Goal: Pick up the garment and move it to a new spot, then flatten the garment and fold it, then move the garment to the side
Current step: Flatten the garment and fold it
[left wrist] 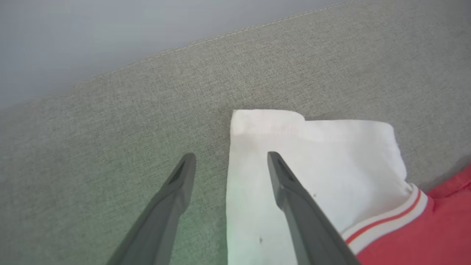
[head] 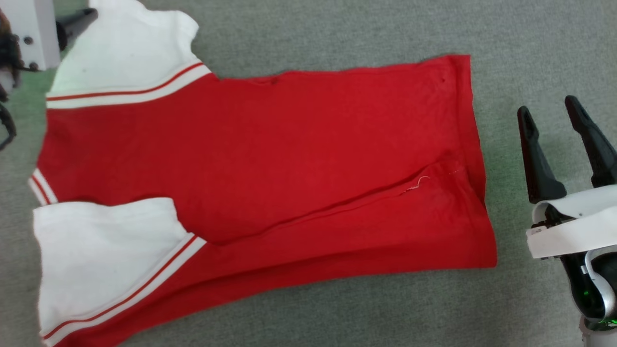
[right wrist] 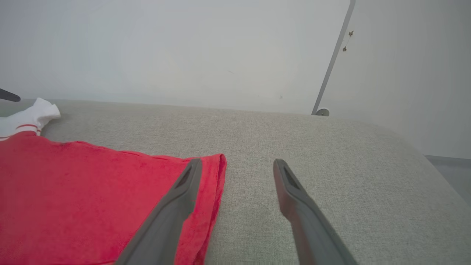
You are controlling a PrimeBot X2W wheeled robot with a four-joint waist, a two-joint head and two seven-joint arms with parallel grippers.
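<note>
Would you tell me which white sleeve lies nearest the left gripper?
The far sleeve, at the head view's top: the left gripper hangs over its edge, unlike the near sleeve.

Grey woven cushion [head: 337,29] meets a pale wall [right wrist: 184,48].

The garment [head: 270,159] — red, white-sleeved — lies spread flat on grey fabric.

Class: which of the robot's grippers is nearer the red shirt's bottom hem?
Right. The right gripper is just beside the hem, off that end of the shirt; the left gripper is at the opposite end, by a white sleeve.
</note>
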